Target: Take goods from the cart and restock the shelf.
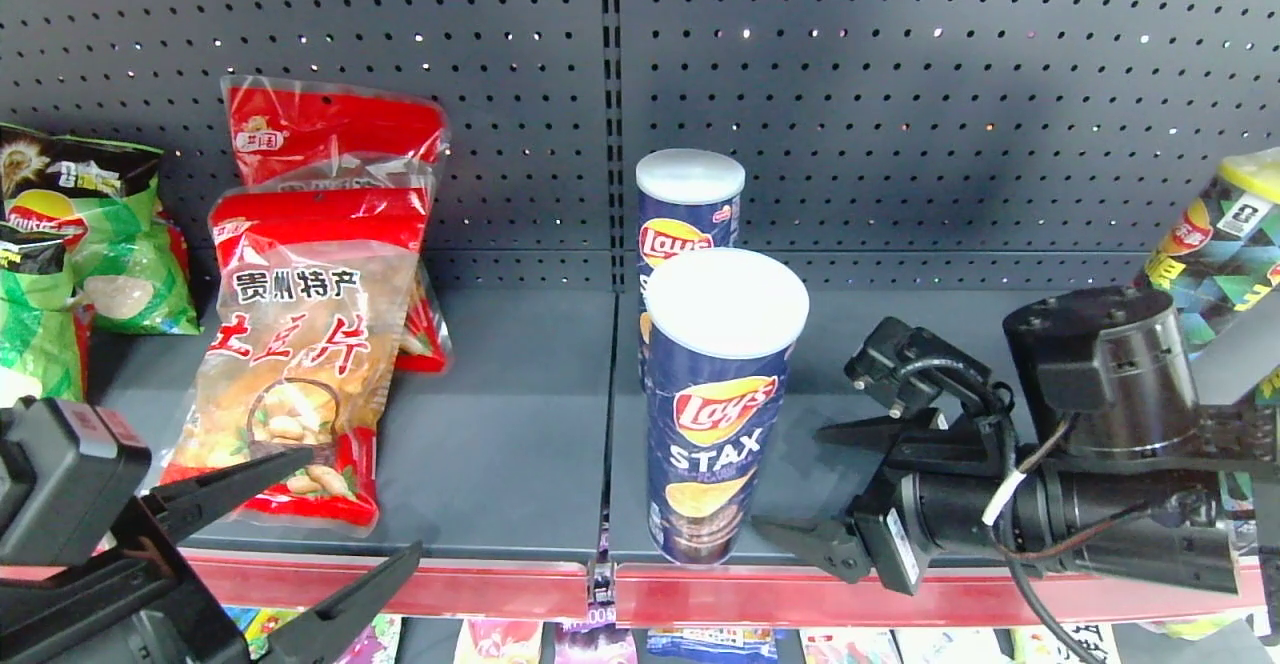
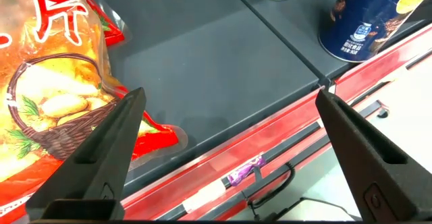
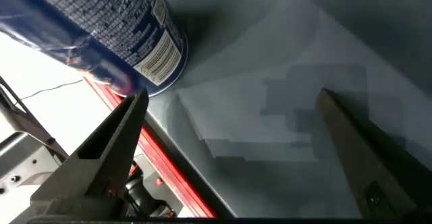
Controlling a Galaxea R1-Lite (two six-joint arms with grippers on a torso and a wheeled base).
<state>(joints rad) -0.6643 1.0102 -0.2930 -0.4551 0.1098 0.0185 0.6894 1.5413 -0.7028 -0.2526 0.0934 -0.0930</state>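
Two blue chip cans with white lids stand mid-shelf, one (image 1: 725,404) at the front edge and one (image 1: 690,209) behind it. My right gripper (image 1: 790,479) is open and empty, just to the right of the front can (image 3: 101,28), fingertips level with its lower half and apart from it. My left gripper (image 1: 362,502) is open and empty at the shelf's red front edge (image 1: 400,584), in front of a red potato snack bag (image 1: 300,384). In the left wrist view the open gripper (image 2: 228,99) spans bare shelf between that bag (image 2: 54,82) and the front can (image 2: 371,15).
A second red bag (image 1: 335,134) leans behind the first against the perforated back panel (image 1: 900,94). Green chip bags (image 1: 90,244) stand at the far left, a colourful can (image 1: 1215,244) at the far right. Bare grey shelf (image 1: 510,414) lies between the bags and cans. More packets (image 1: 710,642) show below.
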